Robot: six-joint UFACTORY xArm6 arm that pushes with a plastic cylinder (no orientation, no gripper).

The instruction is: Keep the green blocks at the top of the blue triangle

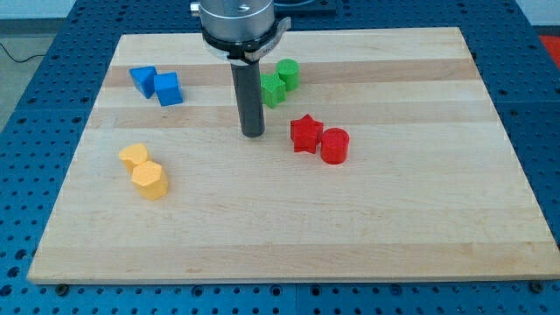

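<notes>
Two green blocks sit near the view's top centre: a green star-like block (273,89) and a green cylinder (288,72) touching it at its upper right. Two blue blocks sit at the upper left: a blue triangle (143,79) and a blue cube-like block (168,88) beside it. My tip (253,133) rests on the board just below and left of the green star block, well to the right of the blue blocks. The rod hides part of the green star's left side.
A red star (304,134) and a red cylinder (334,145) sit right of my tip. Two yellow blocks (134,157) (150,179) lie at the left. The wooden board (280,236) ends on all sides on a blue perforated table.
</notes>
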